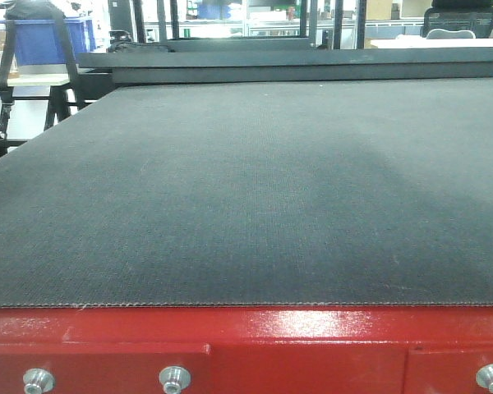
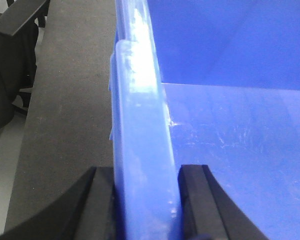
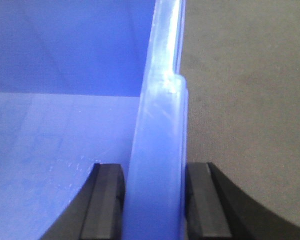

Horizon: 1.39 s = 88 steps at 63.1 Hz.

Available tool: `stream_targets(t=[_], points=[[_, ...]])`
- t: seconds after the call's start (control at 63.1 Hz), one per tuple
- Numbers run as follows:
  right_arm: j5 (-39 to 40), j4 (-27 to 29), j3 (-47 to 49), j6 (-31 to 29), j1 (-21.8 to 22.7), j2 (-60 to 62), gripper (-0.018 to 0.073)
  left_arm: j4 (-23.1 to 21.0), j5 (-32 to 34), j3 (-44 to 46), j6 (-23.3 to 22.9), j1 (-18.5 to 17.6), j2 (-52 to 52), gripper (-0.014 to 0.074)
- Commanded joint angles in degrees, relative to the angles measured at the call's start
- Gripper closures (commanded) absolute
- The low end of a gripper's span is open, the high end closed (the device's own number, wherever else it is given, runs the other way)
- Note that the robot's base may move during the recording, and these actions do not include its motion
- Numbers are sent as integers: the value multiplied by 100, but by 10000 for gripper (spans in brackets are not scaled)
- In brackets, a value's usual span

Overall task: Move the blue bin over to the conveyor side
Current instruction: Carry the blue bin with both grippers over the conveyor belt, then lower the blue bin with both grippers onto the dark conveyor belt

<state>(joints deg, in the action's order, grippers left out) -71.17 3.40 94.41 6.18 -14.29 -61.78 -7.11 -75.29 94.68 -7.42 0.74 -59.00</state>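
Note:
The blue bin fills both wrist views; in the front view it is out of sight. My left gripper is shut on the bin's left rim, one black finger outside and one inside. My right gripper is shut on the bin's right rim in the same way, with one finger outside. The bin's inside looks empty. The conveyor's dark grey woven belt with its red bolted frame fills the front view, bare. Neither gripper shows there.
A dark grey textured surface lies beside the bin on the left, and also on the right. A black office chair stands left of it. Behind the belt are another blue crate on a table, black frames and a chair.

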Motion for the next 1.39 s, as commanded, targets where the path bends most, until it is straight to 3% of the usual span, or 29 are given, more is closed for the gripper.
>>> stream_targets(t=[0.0, 0.618, 0.951, 1.378], points=[[615, -479, 84, -125, 31, 118, 640, 256, 532, 71, 127, 23, 109, 616], [768, -467, 84, -125, 31, -301, 640, 218, 657, 71, 127, 23, -354, 616], [1786, -467, 56, -125, 31, -1442, 640, 218, 1625, 71, 127, 23, -1553, 616], [4132, -521, -1234, -125, 54, -2080, 640, 228, 3095, -199, 267, 23, -2589, 616]])
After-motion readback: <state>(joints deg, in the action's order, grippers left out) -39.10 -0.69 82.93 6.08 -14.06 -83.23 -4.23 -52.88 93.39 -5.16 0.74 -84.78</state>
